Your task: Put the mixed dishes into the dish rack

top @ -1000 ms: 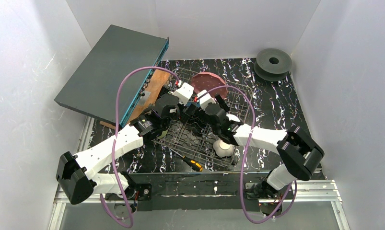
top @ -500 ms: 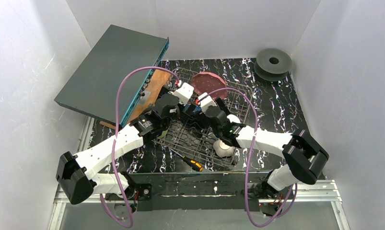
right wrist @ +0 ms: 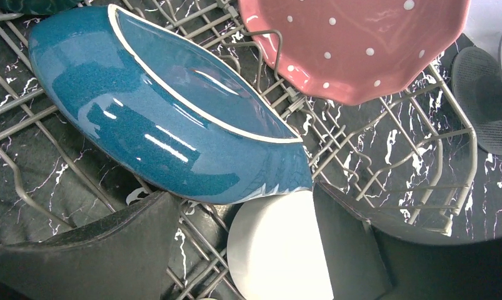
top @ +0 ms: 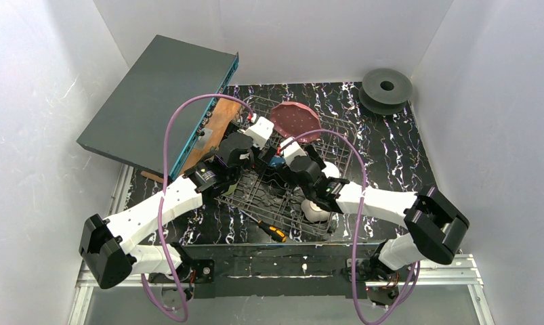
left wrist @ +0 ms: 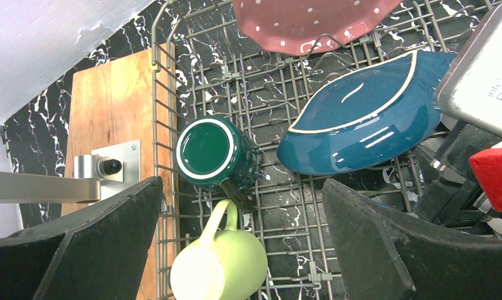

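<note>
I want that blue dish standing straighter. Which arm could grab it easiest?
Probably right: the right gripper is open, close up to the blue dish. The left gripper faces the green mug, dish off sideways.

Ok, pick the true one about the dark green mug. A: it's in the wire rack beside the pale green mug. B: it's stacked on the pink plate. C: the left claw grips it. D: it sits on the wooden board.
A: the left wrist view shows the dark green mug on the dish rack grid floor, right beside the pale yellow-green mug, with the wooden board outside the rack's wall.
</note>
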Robot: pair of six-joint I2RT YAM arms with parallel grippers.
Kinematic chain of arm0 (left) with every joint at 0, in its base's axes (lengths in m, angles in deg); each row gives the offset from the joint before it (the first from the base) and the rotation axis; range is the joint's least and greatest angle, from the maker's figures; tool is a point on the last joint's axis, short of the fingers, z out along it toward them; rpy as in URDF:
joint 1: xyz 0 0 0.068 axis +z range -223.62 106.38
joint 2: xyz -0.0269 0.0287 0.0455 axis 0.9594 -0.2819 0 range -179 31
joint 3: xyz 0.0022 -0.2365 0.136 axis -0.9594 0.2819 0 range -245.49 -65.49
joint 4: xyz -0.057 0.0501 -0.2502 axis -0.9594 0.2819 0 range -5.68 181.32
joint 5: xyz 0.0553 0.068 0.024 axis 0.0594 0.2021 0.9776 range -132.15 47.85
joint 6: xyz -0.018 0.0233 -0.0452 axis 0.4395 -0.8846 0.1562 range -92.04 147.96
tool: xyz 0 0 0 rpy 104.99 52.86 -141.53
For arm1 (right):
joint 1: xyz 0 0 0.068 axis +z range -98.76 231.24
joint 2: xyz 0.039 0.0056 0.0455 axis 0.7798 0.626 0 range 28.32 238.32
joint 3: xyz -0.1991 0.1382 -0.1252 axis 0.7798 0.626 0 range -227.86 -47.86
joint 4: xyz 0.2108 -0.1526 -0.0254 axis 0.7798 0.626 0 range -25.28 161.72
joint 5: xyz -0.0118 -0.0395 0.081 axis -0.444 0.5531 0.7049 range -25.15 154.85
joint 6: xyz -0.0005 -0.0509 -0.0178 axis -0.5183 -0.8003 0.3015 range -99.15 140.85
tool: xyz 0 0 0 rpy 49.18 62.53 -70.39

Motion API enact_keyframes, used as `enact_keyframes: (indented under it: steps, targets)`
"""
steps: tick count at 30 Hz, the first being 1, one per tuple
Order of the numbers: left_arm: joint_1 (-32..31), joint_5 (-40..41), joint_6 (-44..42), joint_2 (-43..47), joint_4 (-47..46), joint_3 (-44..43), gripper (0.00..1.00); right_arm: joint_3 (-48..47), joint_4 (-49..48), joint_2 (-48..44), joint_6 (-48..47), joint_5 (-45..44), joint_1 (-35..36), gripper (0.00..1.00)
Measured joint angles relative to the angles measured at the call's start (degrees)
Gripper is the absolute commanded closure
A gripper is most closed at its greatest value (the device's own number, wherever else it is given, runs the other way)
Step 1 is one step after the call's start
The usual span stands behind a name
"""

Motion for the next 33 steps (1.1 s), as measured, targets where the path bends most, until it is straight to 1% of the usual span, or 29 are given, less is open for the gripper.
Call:
enact_keyframes:
  steps: [6, 11, 14, 21, 22, 28, 33]
  targets:
    - [0.0, 0.0, 0.0, 0.0, 0.0, 0.0, 0.01, 0.1, -0.1, 0.0, -0.1, -0.5, 0.0, 0.15]
    - [0.0, 0.0, 0.0, 0.0, 0.0, 0.0, 0.01, 0.0, -6.9, 3.0, -3.8, -4.7, 0.1, 0.15]
    - [0.0, 0.0, 0.0, 0.0, 0.0, 0.0, 0.01, -0.5, -10.9, 6.0, -7.3, -5.8, 0.1, 0.18]
    - [0.0, 0.2, -0.2, 0.0, 0.2, 0.0, 0.01, -5.3, -17.0, 13.1, -15.7, -4.5, -0.8, 0.27]
    - [0.0, 0.2, -0.2, 0.0, 0.1, 0.0, 0.01, -5.6, -17.7, 13.8, -16.7, -4.2, -1.0, 0.29]
    - [0.0, 0.3, -0.4, 0.0, 0.5, 0.1, 0.01, -6.1, -19.6, 16.5, -21.3, -1.7, -2.3, 0.54]
    - [0.0, 1.2, -0.4, 0.6, -0.7, 0.9, 0.01, -7.1, -20.8, 18.5, -25.2, -2.0, -2.6, 0.67]
